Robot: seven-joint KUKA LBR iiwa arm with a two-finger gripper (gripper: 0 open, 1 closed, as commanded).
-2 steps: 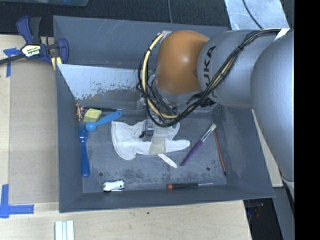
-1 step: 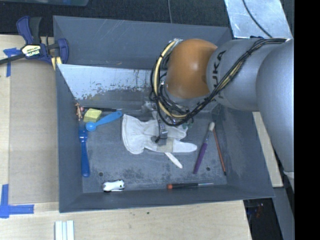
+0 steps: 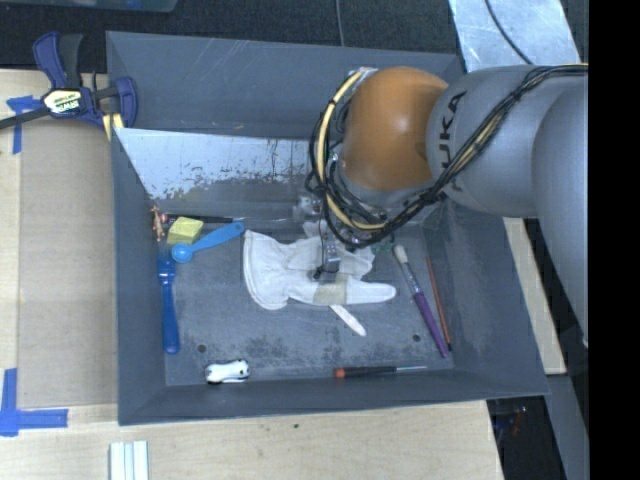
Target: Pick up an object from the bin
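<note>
Claw (image 3: 327, 266) hangs low over the middle of the grey bin (image 3: 135, 268), at the end of the arm (image 3: 520, 138) that comes in from the right under its orange wrist cover (image 3: 390, 128) and looped cables. Its tip is down at the upper right part of a crumpled white glove (image 3: 268, 273) that lies on the bin's floor near the centre. Whether the claw is apart, together or pinching the fabric cannot be told.

Left of the glove, a light blue plastic spoon (image 3: 207, 242) lies slanted, its bowl touching a yellow block (image 3: 185, 230) near the back left corner. A darker blue handled tool (image 3: 168, 308) lies along the left wall. A small white toy with dark spots (image 3: 228, 371) sits near the front wall, and a black pen with a red end (image 3: 380, 371) lies along that wall further right. A purple pencil (image 3: 428, 308) and a thin reddish stick (image 3: 440, 303) lie side by side on the right, apart from the glove.
</note>
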